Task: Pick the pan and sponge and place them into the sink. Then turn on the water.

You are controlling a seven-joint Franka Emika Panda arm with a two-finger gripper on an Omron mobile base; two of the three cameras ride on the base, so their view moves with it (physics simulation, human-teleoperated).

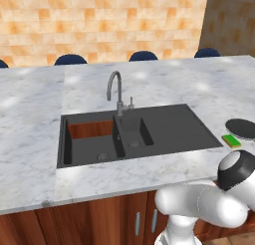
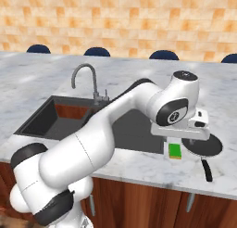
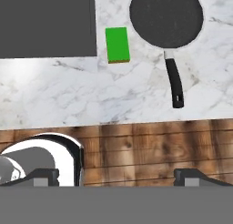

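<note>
Left base view: sink [image 1: 164, 127] set in marble table [image 1: 30, 139], sponge [image 1: 231, 140] beside pan [image 1: 242, 128] at right.
Right base view: pan handle [image 2: 206, 169] pointing toward table's front edge.
Hand view: jaws [image 3: 116, 176] wide apart, holding nothing; sponge's long axis parallel to handle.

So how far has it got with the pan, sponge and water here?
Nothing looks done yet. The pan and the green sponge both lie on the marble counter beside the sink, whose basins look bare. The gripper is open and holds nothing, hovering above the counter's edge. Both placements remain, and the faucet shows no water.
</note>
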